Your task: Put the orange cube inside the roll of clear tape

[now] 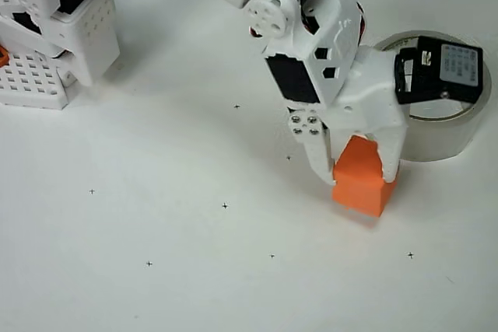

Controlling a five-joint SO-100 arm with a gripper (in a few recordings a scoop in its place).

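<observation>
In the overhead view the orange cube (362, 180) sits right of centre, between the two white fingers of my gripper (356, 175). The fingers press on its left and right sides, so the gripper is shut on the cube. Whether the cube rests on the table or is slightly lifted cannot be told; a faint shadow lies just under it. The roll of clear tape (447, 134) lies flat at the right, just behind and to the right of the cube. My wrist and its black camera module cover most of the roll's hole and top rim.
The white perforated robot base (35, 75) stands at the top left corner. The white table (194, 254) carries small black cross marks across the front and left.
</observation>
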